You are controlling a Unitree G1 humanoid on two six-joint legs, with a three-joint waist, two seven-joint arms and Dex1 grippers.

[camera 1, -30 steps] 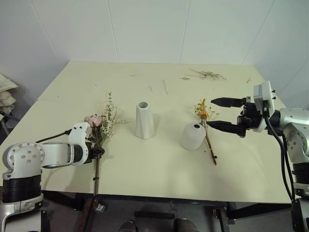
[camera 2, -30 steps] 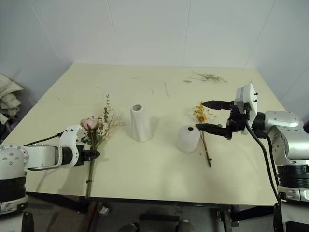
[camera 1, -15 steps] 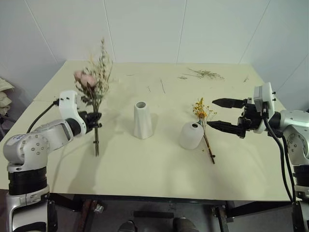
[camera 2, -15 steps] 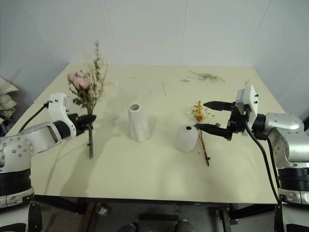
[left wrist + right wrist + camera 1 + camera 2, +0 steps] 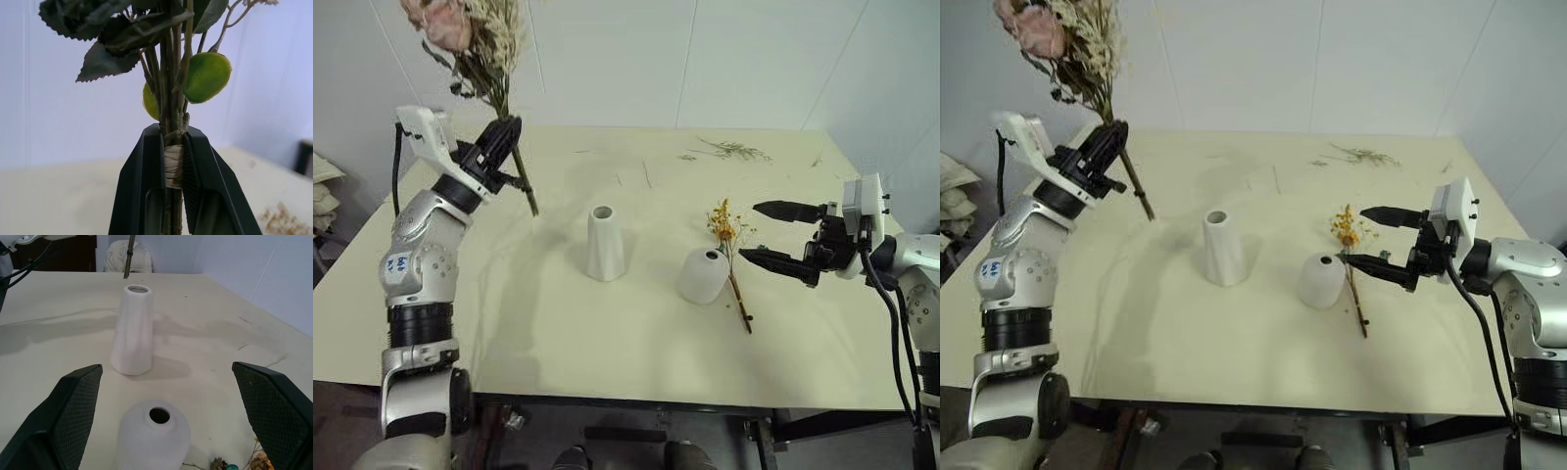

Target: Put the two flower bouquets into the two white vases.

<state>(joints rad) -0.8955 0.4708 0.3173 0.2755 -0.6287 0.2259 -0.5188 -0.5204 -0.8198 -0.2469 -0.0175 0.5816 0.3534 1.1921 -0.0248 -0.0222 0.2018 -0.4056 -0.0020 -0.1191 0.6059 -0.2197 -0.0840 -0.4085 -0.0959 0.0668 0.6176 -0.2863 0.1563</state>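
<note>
Left jaws clenched on the rose bouquet [image 5: 470,39] stem, held aloft; right jaws spread wide near the round vase [image 5: 704,275].

Open table [image 5: 607,323] before both vases; small bouquet [image 5: 729,257] lies just beside round vase [image 5: 704,275]

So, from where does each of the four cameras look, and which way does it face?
Left eye and right eye views: on the head, looking forward and down at the table; both arms show.
Left wrist view: along the left claw, shut on the rose bouquet.
Right wrist view: between the open right claw fingers.
Shared: the right wrist and head views both show the tall vase and the round vase.
</note>
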